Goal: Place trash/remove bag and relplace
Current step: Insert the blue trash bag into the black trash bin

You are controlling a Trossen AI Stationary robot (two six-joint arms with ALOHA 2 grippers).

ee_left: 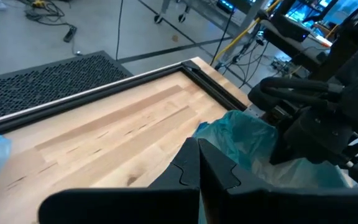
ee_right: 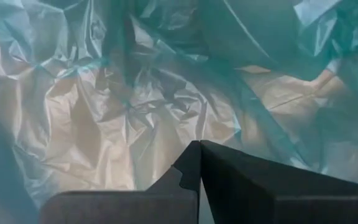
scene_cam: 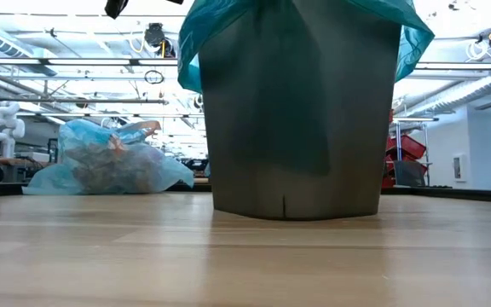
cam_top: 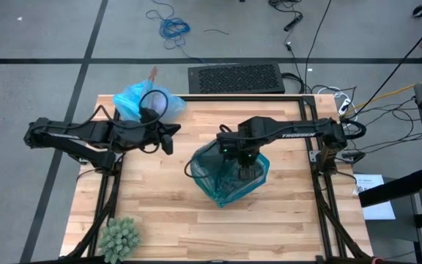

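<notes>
The light blue bag [cam_top: 143,99] lies bunched on the table's far left corner, resting on its underside, with brown trash [scene_cam: 113,166] showing through it. A grey bin [scene_cam: 297,128] stands mid-table, lined with a darker teal plastic bag [cam_top: 229,176] folded over its rim. My right gripper [cam_top: 246,174] is shut and points straight down into the bin's mouth. In the right wrist view its fingertips [ee_right: 199,146] stand above the crinkled teal lining without plainly touching it. My left gripper [cam_top: 173,139] is shut and hovers left of the bin, near the blue bag, holding nothing.
A green spiky ball [cam_top: 119,236] sits at the table's near left corner. Black frame rails [cam_top: 233,97] run along the far and side edges. A black perforated mat [cam_top: 237,78] and cables lie on the floor beyond the far edge. Bare wood [cam_top: 167,198] lies near of the bin.
</notes>
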